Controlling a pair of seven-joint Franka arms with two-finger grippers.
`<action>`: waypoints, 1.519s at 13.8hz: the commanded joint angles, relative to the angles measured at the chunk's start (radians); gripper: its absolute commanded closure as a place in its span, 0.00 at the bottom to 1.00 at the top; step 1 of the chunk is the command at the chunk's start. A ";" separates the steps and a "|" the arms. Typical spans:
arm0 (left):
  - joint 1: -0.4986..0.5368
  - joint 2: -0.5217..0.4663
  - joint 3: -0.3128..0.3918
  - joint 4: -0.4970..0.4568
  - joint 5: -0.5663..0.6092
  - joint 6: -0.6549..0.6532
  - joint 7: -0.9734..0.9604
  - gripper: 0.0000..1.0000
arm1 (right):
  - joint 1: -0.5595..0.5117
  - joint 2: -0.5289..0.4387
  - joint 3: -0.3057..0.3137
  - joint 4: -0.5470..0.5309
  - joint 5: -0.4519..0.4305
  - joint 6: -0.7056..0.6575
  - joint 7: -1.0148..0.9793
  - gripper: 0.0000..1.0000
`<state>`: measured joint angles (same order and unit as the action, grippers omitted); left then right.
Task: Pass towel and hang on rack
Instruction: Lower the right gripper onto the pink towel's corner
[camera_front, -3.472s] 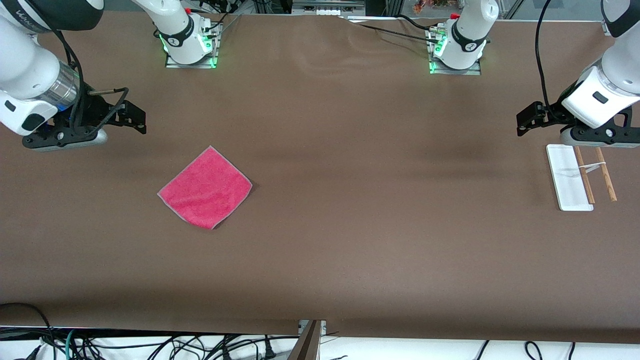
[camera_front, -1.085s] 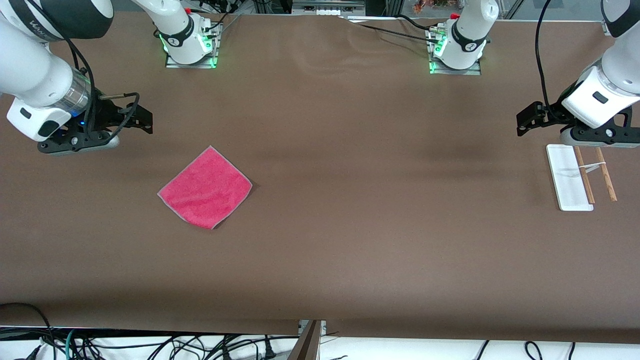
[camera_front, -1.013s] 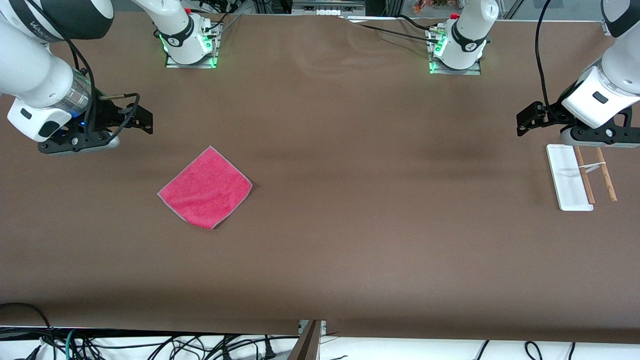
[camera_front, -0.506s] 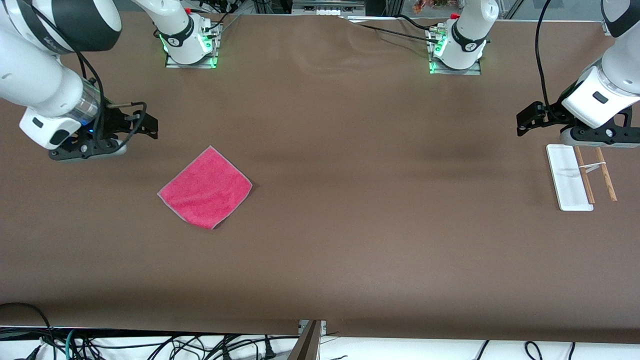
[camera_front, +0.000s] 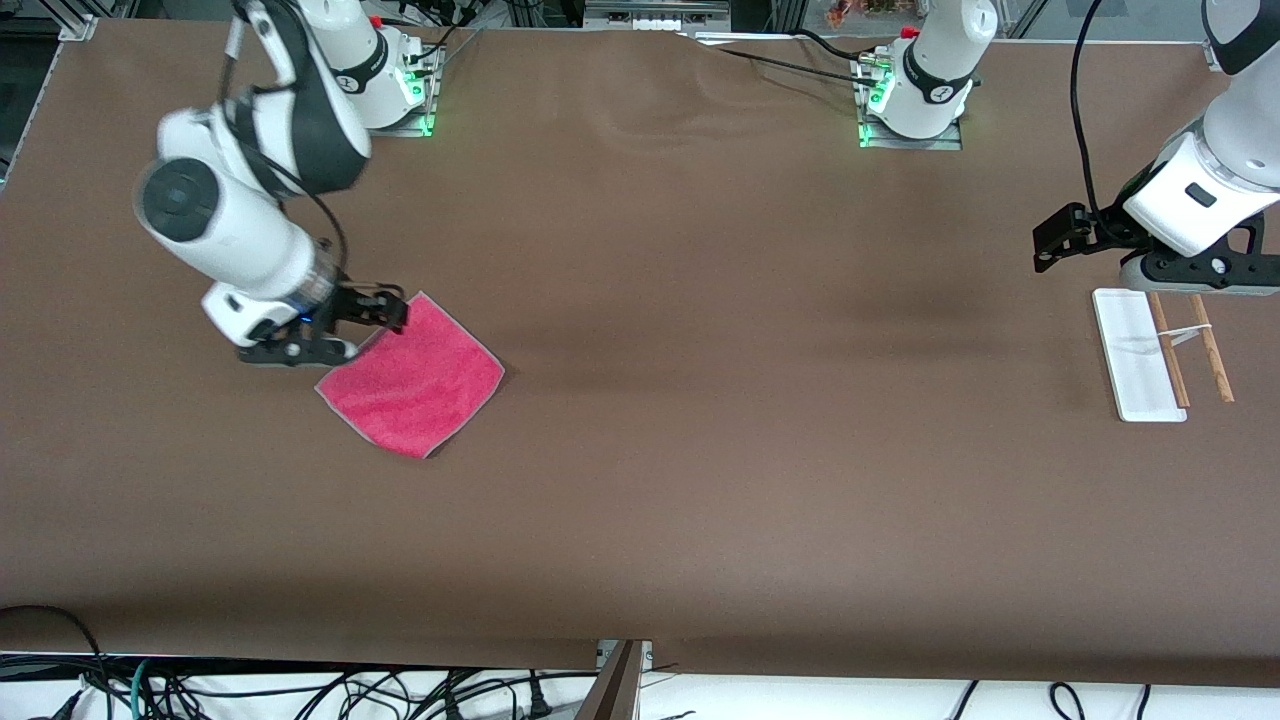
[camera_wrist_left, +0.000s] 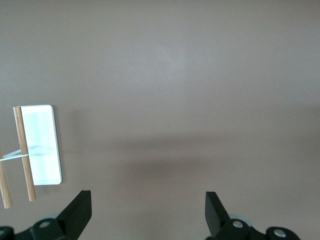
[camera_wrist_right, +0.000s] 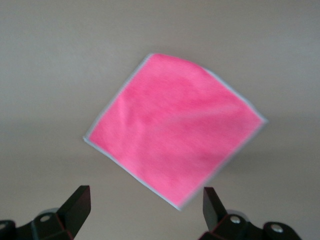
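Observation:
The pink-red towel (camera_front: 415, 380) lies flat on the brown table toward the right arm's end. It also shows in the right wrist view (camera_wrist_right: 175, 132). My right gripper (camera_front: 390, 310) is open and empty, over the towel's corner that is farthest from the front camera. In its own view the right gripper (camera_wrist_right: 146, 207) has its jaws wide apart with one towel corner between them. The rack (camera_front: 1140, 355), with a white base and two brown rods, is at the left arm's end and shows in the left wrist view (camera_wrist_left: 42, 145). My left gripper (camera_front: 1042, 248) is open and empty, waiting in the air beside the rack; it also shows in its own view (camera_wrist_left: 147, 212).
The two arm bases (camera_front: 380, 90) (camera_front: 915, 95) stand along the table edge farthest from the front camera. Cables (camera_front: 300, 690) hang below the table edge nearest the front camera. Bare brown table (camera_front: 760, 400) lies between the towel and the rack.
My right arm has swung in from the table's end and brought its open gripper over the towel's corner. The towel, the rack and my left arm have not moved.

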<state>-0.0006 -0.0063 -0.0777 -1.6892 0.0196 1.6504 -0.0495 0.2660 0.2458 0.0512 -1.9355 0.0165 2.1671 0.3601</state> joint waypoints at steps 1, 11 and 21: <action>0.011 0.008 -0.008 0.022 0.000 -0.011 0.027 0.00 | 0.083 0.127 -0.002 0.010 -0.007 0.144 0.159 0.01; 0.011 0.008 -0.010 0.023 0.000 -0.011 0.025 0.00 | 0.167 0.303 -0.005 0.024 -0.087 0.304 0.217 0.01; 0.011 0.008 -0.010 0.022 0.000 -0.011 0.027 0.00 | 0.159 0.345 -0.008 0.026 -0.098 0.326 0.183 0.21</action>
<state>-0.0006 -0.0063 -0.0790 -1.6891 0.0196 1.6504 -0.0495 0.4339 0.5822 0.0419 -1.9237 -0.0636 2.4846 0.5685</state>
